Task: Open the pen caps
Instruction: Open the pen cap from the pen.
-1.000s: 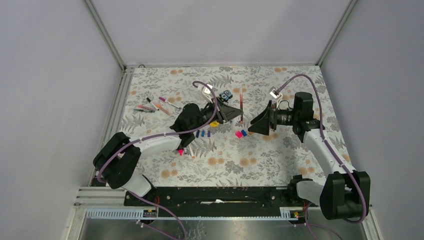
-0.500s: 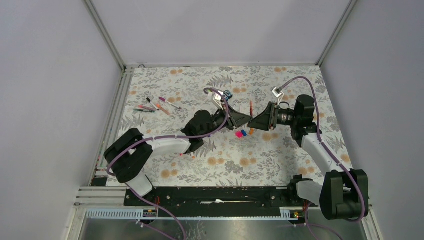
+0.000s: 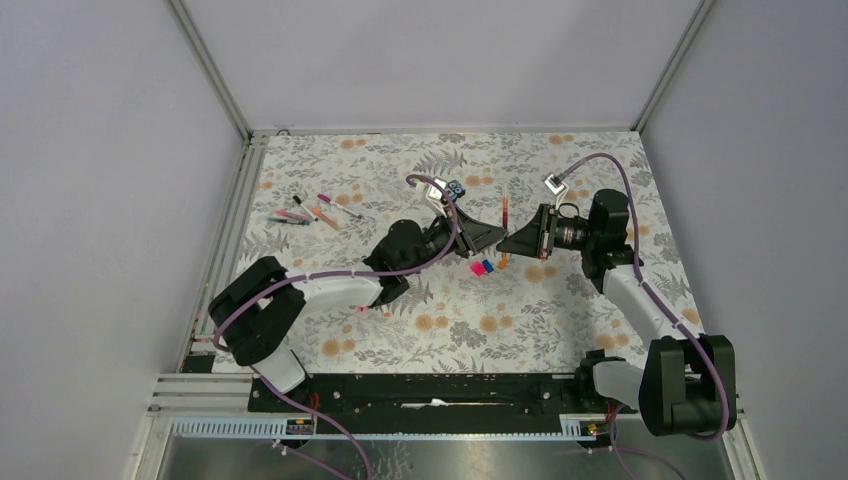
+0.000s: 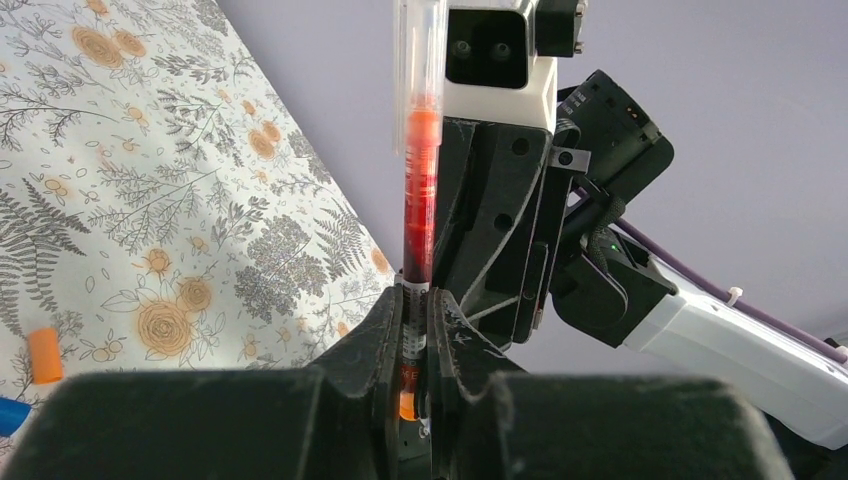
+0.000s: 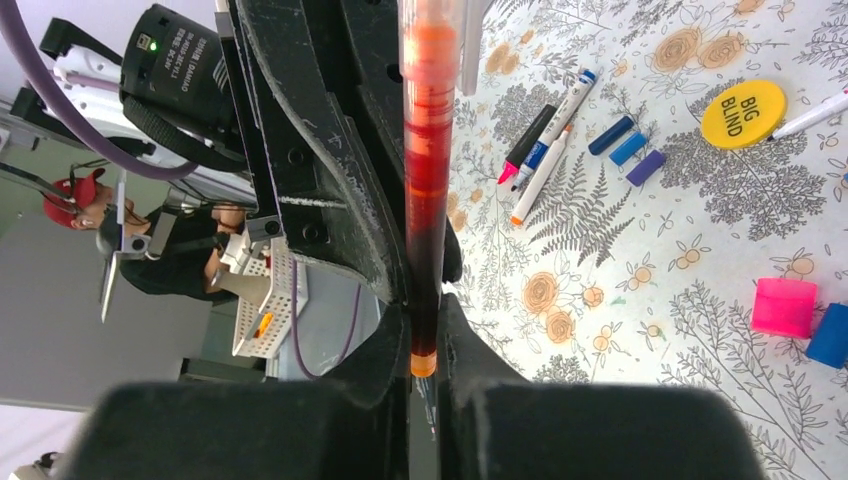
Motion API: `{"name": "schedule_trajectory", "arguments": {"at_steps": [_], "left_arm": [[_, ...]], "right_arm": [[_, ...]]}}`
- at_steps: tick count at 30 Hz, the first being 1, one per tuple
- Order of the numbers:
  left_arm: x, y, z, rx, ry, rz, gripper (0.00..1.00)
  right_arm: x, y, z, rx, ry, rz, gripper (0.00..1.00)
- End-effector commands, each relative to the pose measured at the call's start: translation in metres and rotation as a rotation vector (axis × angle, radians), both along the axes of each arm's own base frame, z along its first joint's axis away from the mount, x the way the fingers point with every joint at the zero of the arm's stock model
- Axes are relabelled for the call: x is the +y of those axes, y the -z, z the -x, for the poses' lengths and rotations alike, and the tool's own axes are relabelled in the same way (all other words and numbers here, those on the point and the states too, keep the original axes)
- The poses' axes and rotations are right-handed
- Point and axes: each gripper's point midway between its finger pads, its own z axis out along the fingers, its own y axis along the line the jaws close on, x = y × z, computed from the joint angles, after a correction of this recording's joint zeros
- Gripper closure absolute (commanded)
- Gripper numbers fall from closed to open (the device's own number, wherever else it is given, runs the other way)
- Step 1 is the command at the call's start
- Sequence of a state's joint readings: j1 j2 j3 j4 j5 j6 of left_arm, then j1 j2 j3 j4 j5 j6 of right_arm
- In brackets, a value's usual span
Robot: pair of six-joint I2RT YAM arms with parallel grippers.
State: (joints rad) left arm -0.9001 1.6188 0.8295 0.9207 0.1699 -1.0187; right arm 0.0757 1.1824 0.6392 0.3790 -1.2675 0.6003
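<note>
An orange-red pen [image 3: 504, 226] with a clear capped tip is held off the table at mid-table, lying nearly level between both arms. My left gripper [image 4: 415, 310] is shut on its barrel [image 4: 421, 190]. My right gripper [image 5: 425, 340] is shut on the same pen [image 5: 428, 180] at its orange uncapped end, facing the left one. The clear pen cap [image 4: 420, 40] sticks out beyond both grippers. Loose pen caps lie on the cloth: blue ones [image 5: 611, 135], a purple one [image 5: 645, 167], a pink one [image 5: 783, 307] and an orange one [image 4: 44, 355].
Several pens [image 3: 310, 213] lie at the far left of the floral cloth, and more pens [image 5: 545, 140] lie under the left arm. A yellow disc [image 5: 742, 113] and a black-and-blue block [image 3: 456, 188] sit nearby. Pink and blue caps [image 3: 482, 267] lie below the grippers.
My left arm swung right carrying the pen. The right gripper stayed almost in place and closed its open jaws on the pen's uncapped end.
</note>
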Motion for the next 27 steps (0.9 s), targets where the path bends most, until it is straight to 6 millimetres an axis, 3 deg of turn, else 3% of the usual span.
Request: {"name": "schedule_trajectory", "arguments": {"at_steps": [1, 3, 5, 9, 13, 19, 27], "left_arm": [[-0.003, -0.036, -0.002, -0.071, -0.011, 0.087, 1.0], [-0.002, -0.037, 0.001, -0.069, -0.006, 0.092, 1.0], [0.0, -0.038, 0.002, -0.066, -0.01, 0.096, 0.9], [0.016, -0.048, 0.0, -0.105, -0.065, 0.068, 0.48], [0.043, -0.062, -0.002, -0.22, -0.15, 0.041, 0.05], [0.078, -0.072, 0.004, -0.244, -0.035, 0.127, 0.01], [0.064, -0.066, -0.006, -0.174, 0.022, 0.054, 0.01]], "right_arm": [[0.003, -0.005, 0.003, -0.041, -0.037, -0.006, 1.0], [0.003, -0.005, 0.003, -0.046, -0.038, -0.002, 1.0], [0.002, -0.004, 0.004, -0.056, -0.043, 0.001, 1.0], [0.001, 0.0, 0.014, -0.122, -0.081, 0.02, 1.0], [-0.001, 0.006, 0.027, -0.203, -0.127, 0.035, 1.0], [-0.004, 0.015, 0.039, -0.266, -0.154, 0.049, 1.0], [-0.008, 0.037, 0.035, -0.262, -0.132, 0.12, 1.0]]}}
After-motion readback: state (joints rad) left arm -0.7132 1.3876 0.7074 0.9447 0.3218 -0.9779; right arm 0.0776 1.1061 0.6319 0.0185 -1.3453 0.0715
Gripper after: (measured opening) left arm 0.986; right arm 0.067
